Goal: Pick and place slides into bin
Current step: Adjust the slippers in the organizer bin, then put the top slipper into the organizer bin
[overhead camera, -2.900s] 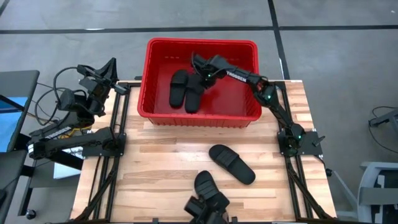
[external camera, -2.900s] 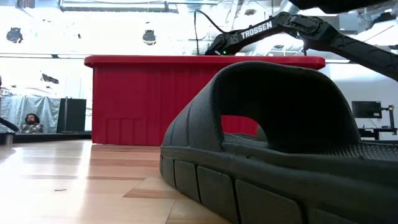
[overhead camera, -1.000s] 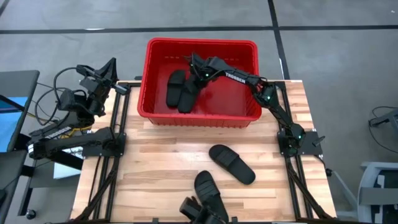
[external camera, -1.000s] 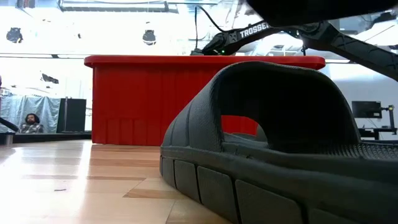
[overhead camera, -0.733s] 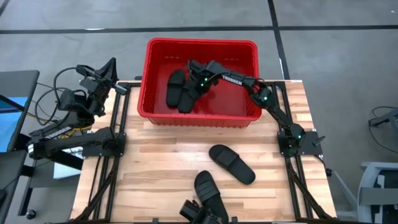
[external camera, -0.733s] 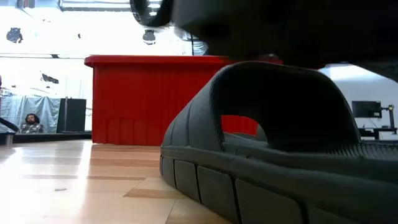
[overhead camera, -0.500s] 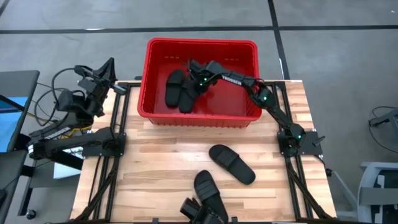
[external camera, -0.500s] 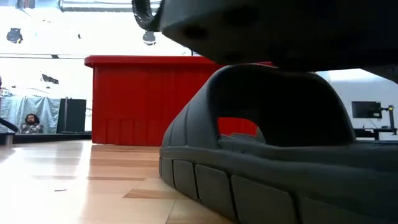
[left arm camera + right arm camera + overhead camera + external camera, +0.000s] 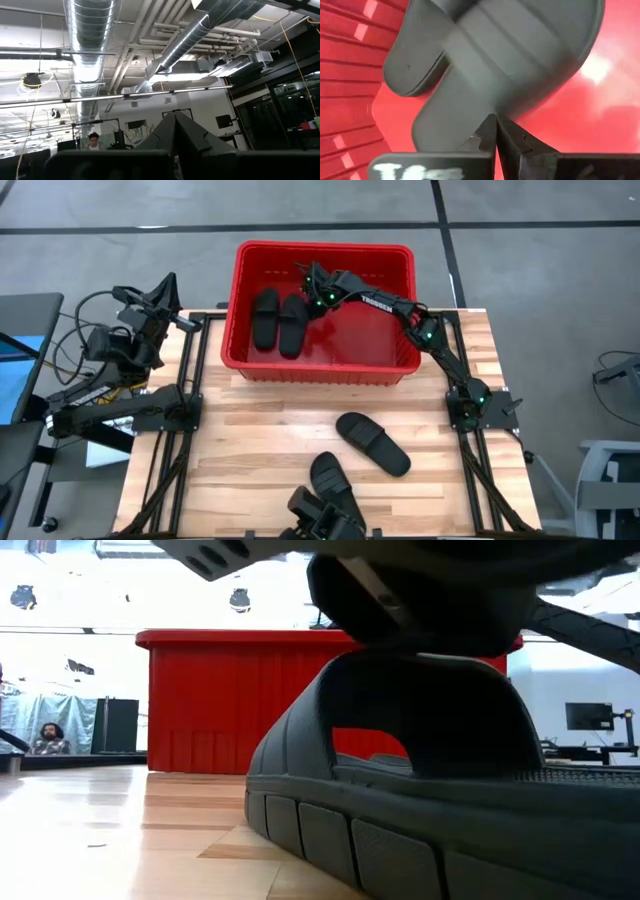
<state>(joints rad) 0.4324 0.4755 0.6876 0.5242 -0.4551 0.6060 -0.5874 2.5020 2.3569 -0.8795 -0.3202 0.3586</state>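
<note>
Slides [image 9: 265, 319] lie in two pairs. Two sit side by side on the floor of the bin [image 9: 322, 368], in its 9 o'clock half, touching along their long edges, toes toward 12 o'clock. The other two are on the tabletop [image 9: 250, 440]: one [image 9: 373, 444] near the middle, lying diagonally from 10 toward 4 o'clock, and one [image 9: 325, 477] at the 6 o'clock edge, just beside the low camera, whose view its strap [image 9: 420, 705] and ribbed sole fill.

The bin stands at the 12 o'clock edge of the tabletop, overhanging it toward the grey floor [image 9: 120, 202].

The right arm reaches from its base at 3 o'clock across the bin rim, and the right hand [image 9: 310, 293] hangs over the bin's interior, just at 3 o'clock of the pair inside and near the 12 o'clock wall. Its fingers are pressed together and hold nothing; in the right wrist view the closed fingertips [image 9: 496, 131] point down at a slide [image 9: 490, 65] lying against the red floor.

The left arm waits folded at the 9 o'clock side of the tabletop, its hand [image 9: 160, 290] raised and pointing up, fingers [image 9: 176, 131] closed together and empty, with ceiling ducts [image 9: 90, 40] ahead of it.

A person [image 9: 47, 737] sits far back in the room.
</note>
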